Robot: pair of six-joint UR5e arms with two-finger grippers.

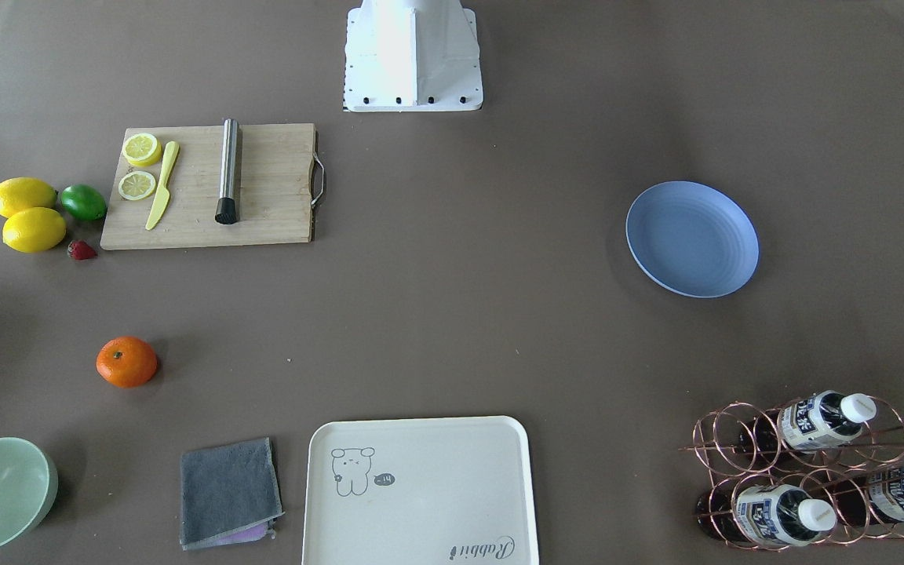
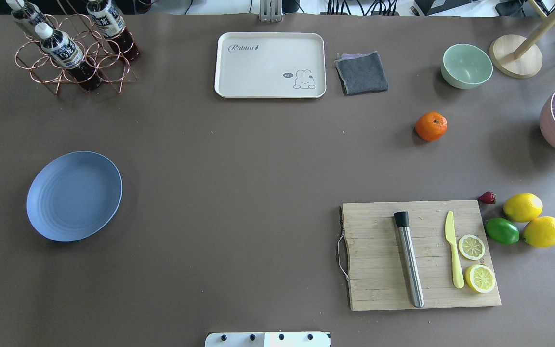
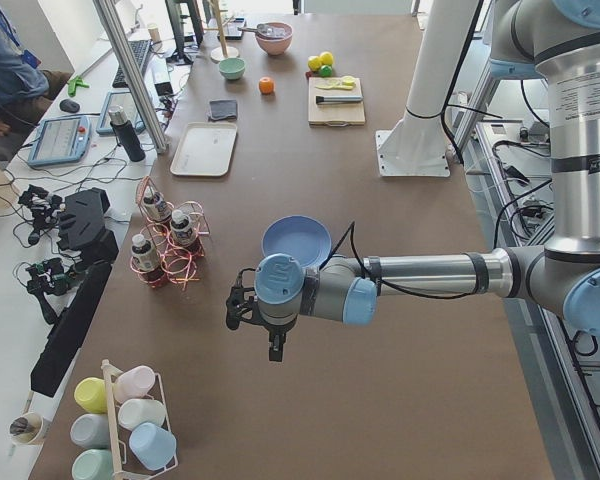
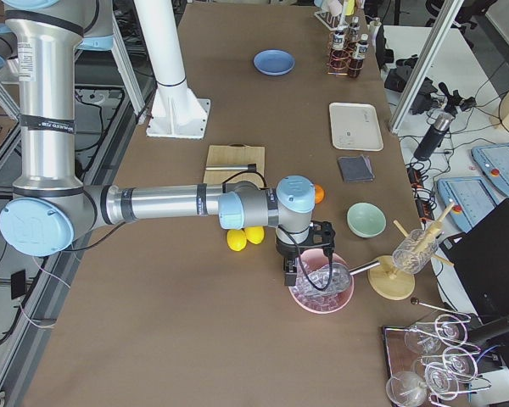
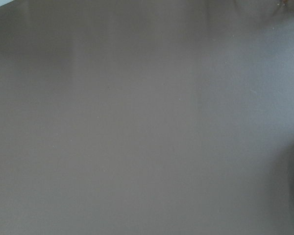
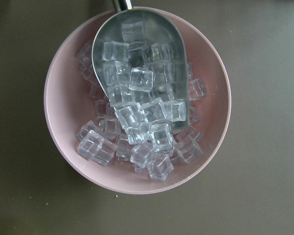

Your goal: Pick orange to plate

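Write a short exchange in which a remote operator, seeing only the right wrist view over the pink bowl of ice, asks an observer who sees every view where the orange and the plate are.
Operator: I see only a pink bowl full of ice cubes. Where is the orange?
Observer: The orange lies on the table between the mint bowl and the cutting board, touching neither.
Operator: And the plate?
Observer: The plate sits empty on the left arm's half of the table, far across from the orange.
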